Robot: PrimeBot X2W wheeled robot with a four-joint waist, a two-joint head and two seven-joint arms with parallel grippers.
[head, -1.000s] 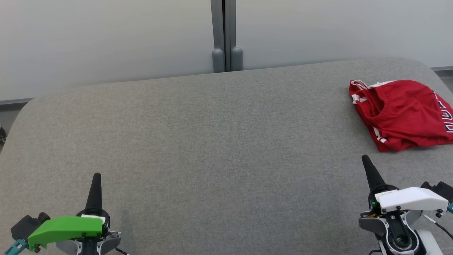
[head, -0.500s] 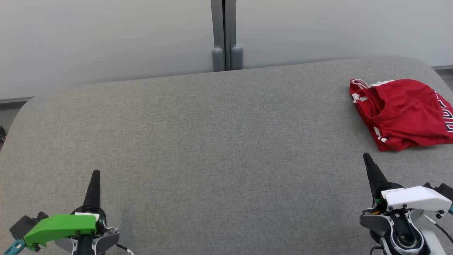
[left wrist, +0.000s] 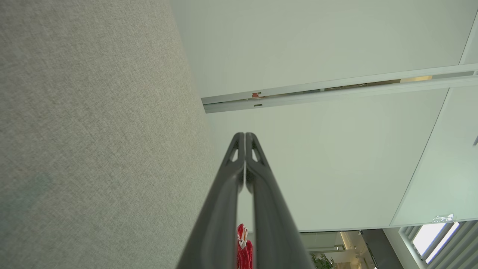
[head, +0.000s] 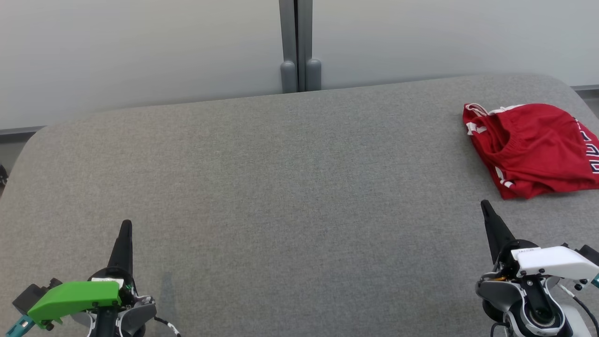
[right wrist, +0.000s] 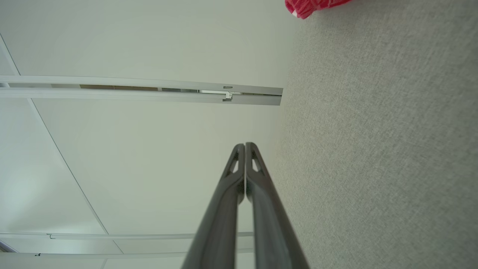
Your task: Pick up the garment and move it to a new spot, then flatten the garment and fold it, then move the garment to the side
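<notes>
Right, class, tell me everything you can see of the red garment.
The garment is red, knit-looking fabric with white stripes along its edges, a gathered band, and dark lettering at its right side. It lies in a loose, rumpled bundle at the right of the grey table, cut off by the head view's edge. Only the table touches it; the right tool sits near, apart.

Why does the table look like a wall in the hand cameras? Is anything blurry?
Left wrist view: the camera is turned sideways, so the table stands up the left side. Right wrist view: the same, mirrored. Head view: soft even light, garment sharp, nothing blurry.
</notes>
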